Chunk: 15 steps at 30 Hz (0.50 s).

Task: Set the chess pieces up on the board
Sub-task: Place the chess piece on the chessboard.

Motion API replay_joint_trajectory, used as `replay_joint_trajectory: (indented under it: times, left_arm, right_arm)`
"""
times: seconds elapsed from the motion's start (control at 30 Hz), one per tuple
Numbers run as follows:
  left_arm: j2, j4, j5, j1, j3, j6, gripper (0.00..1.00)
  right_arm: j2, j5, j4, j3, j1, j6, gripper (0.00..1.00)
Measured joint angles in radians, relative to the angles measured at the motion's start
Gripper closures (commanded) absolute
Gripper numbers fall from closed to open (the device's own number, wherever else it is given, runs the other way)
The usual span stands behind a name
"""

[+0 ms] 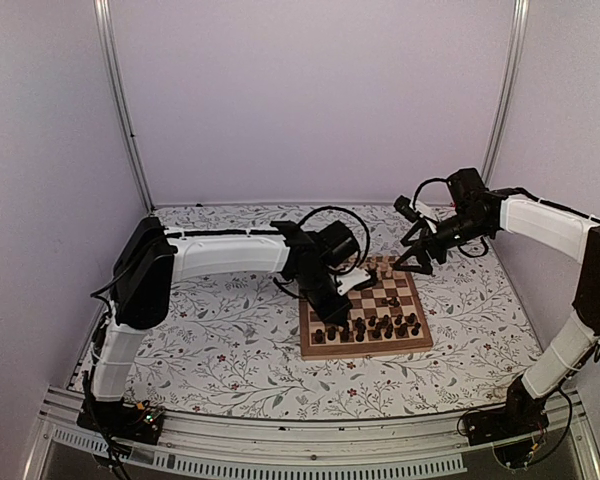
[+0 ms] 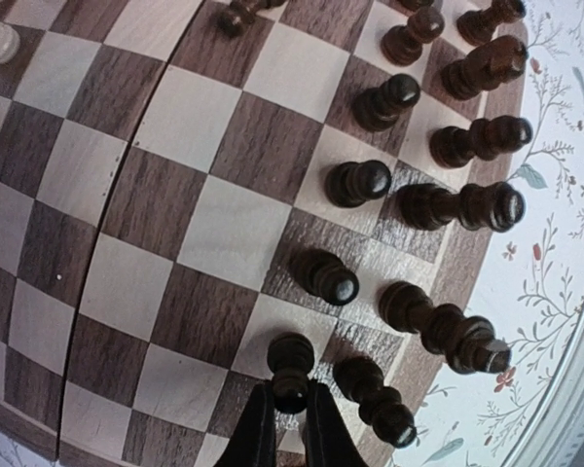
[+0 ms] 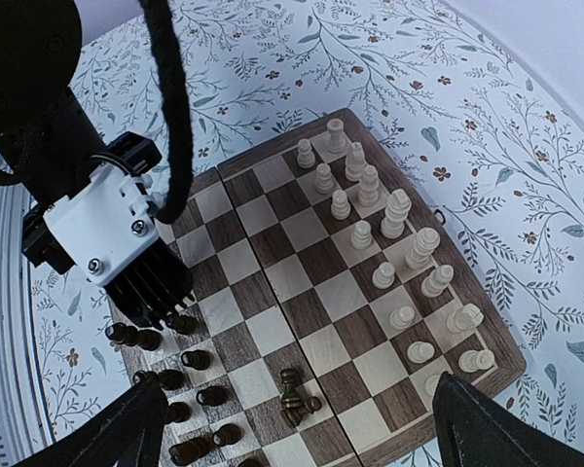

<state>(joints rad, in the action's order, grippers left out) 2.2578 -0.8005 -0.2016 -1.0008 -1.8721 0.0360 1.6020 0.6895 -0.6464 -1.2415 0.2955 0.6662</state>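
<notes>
Chess pieces (image 1: 378, 325) crowd two opposite edges of the board (image 3: 316, 292), which lies on a floral table cloth (image 1: 230, 350) between the two arms. The pale set (image 3: 397, 209) stands in two rows along one edge. The dark set (image 2: 482, 141) lines the other, and two dark pieces (image 3: 294, 394) lie tipped over on the squares between, touching each other.

The left gripper (image 2: 290, 404) is pinched shut on a dark pawn (image 2: 290, 360) near a corner of the dark side. The pawn's base is in view beyond the fingertips, but whether the pawn rests on the board or hangs above it cannot be told. The right gripper (image 1: 412, 262) hangs by the board's pale end, its fingers (image 3: 117, 433) spread wide with nothing between them.

From the right wrist, the lower frame edge and the left gripper's body cut off part of the dark rows, and a black cable (image 3: 170, 97) crosses the view. From above, the left arm covers one corner of the board, and the pieces are too small to tell apart by kind.

Plain pale walls (image 1: 310, 100) with metal corner posts (image 1: 120, 100) enclose the table, and a metal rail (image 1: 280, 440) runs along its near edge.
</notes>
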Motion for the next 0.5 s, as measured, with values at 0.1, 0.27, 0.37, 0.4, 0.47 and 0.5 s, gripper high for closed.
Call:
replay_joint_trajectory:
  times: [0.1, 0.27, 0.37, 0.4, 0.47, 0.5]
  left_arm:
    - [0.010, -0.001, -0.002, 0.000, -0.008, 0.001, 0.92]
    - [0.016, -0.001, -0.006, 0.000, -0.013, 0.002, 0.83]
    - [0.017, -0.002, -0.008, 0.000, -0.014, 0.005, 0.76]
    - [0.019, -0.003, -0.007, 0.000, -0.014, 0.004, 0.75]
    - [0.021, -0.008, -0.007, 0.000, -0.014, 0.004, 0.73]
    - [0.021, -0.008, -0.006, -0.001, -0.014, 0.005, 0.73]
  right_arm:
    - [0.004, 0.000, 0.000, 0.000, 0.000, 0.000, 0.01]
    - [0.008, -0.001, 0.000, 0.000, 0.000, 0.000, 0.01]
    - [0.008, -0.001, 0.000, 0.000, 0.000, 0.000, 0.01]
    - [0.008, -0.001, 0.000, 0.000, 0.000, 0.000, 0.01]
    - [0.008, -0.001, 0.000, 0.000, 0.000, 0.000, 0.01]
    - [0.008, -0.001, 0.000, 0.000, 0.000, 0.000, 0.01]
